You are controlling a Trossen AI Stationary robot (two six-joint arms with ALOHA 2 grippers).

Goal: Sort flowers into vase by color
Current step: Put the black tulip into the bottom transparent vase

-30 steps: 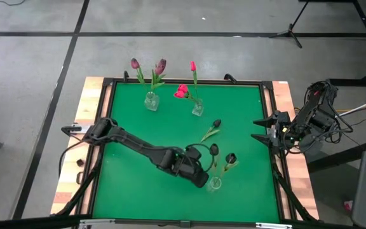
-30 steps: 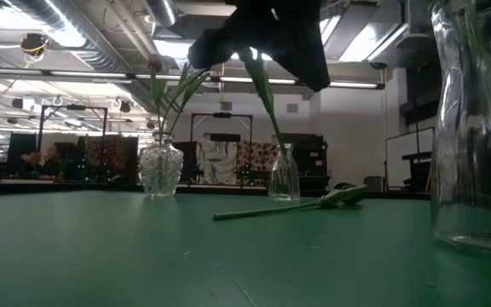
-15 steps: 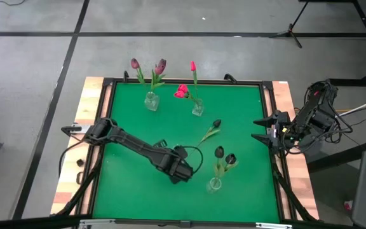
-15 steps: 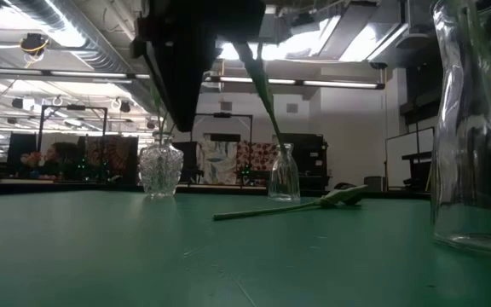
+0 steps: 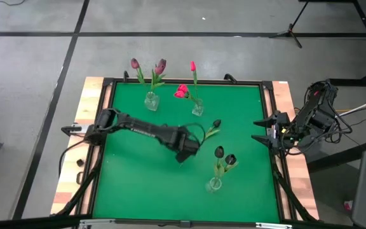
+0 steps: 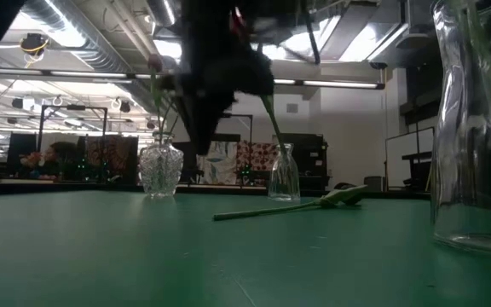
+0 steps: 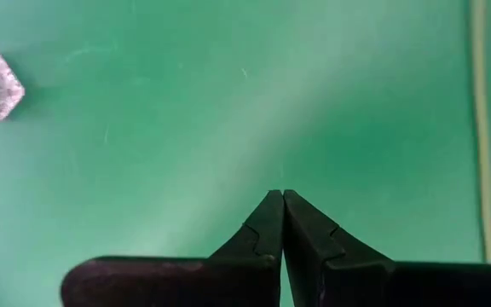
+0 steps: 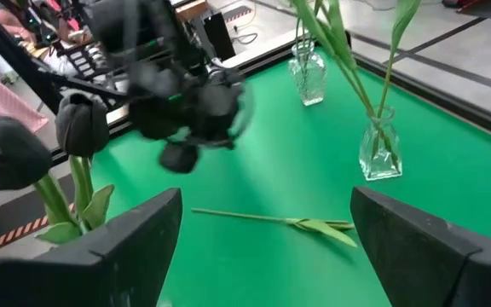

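One dark-headed flower lies flat on the green mat, right of centre; it also shows in the low view and the right wrist view. Two more dark flowers stand in a glass vase near the front edge. Purple flowers stand in a far vase, and pink flowers in another. My left gripper is shut on nothing and points steeply down over bare mat, a little left of the lying flower. My right gripper waits open at the table's right edge.
The mat has a raised dark frame with wooden strips outside it. In the low view the front vase stands close at the right. Open mat lies in front of my left arm.
My left gripper has drawn away from the front vase toward the table's left. It has then swung toward the far edge, nearer the lying flower. It has tipped to point more steeply down. The flowers and vases have stayed where they were.
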